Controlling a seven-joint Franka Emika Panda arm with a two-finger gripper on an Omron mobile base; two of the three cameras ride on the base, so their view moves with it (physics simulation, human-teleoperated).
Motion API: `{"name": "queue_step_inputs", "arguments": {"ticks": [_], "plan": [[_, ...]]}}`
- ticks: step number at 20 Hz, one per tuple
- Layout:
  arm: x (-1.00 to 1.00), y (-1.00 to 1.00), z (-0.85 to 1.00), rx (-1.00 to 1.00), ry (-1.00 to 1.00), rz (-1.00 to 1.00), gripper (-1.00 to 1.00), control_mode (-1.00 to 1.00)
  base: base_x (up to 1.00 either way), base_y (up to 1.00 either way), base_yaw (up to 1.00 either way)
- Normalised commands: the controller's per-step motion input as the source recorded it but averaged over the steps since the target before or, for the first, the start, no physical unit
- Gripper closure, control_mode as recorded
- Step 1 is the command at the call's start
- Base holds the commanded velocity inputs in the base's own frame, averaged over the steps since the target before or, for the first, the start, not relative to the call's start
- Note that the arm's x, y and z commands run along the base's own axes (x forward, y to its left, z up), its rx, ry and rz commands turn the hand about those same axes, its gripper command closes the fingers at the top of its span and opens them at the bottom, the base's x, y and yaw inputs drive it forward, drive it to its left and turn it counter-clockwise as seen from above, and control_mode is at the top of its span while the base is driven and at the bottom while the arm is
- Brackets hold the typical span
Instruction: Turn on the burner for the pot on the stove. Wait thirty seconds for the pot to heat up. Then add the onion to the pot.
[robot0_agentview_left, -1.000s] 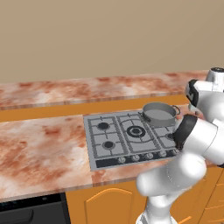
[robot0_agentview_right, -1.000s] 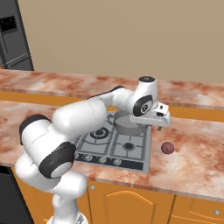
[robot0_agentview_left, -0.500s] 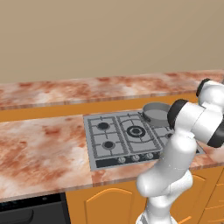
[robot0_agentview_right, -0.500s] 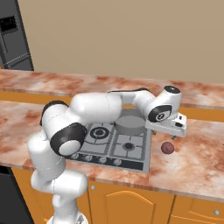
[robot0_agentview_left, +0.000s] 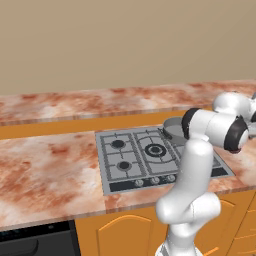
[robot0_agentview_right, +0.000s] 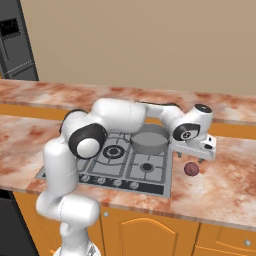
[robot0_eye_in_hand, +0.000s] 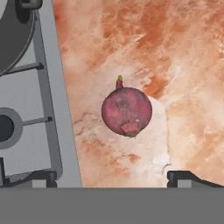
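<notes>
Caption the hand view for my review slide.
Open gripper hovers above the onion on the counter, beside the stove.

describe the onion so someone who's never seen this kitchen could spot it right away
Find the grey stove set into the reddish marble counter. On the bare counter just off the stove's right edge, near its front, lies the onion, apart from everything, with the open gripper above it. It is a small reddish-purple ball with a tiny stem tip, unlike the grey pot.
</notes>
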Motion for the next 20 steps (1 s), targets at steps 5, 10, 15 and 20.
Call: {"name": "queue_step_inputs", "arguments": {"ticks": [5, 10, 15, 20], "plan": [[0.15, 0.0, -0.46, 0.0, 0.03, 0.0, -1.0, -1.0, 0.0, 0.0, 0.0], [0.16, 0.0, -0.35, 0.0, 0.01, 0.0, -1.0, -1.0, 0.0, 0.0, 0.0], [0.16, 0.0, -0.23, 0.0, 0.0, 0.0, -1.0, -1.0, 0.0, 0.0, 0.0], [0.14, 0.0, -0.22, 0.0, 0.0, 0.0, -1.0, -1.0, 0.0, 0.0, 0.0]]}}
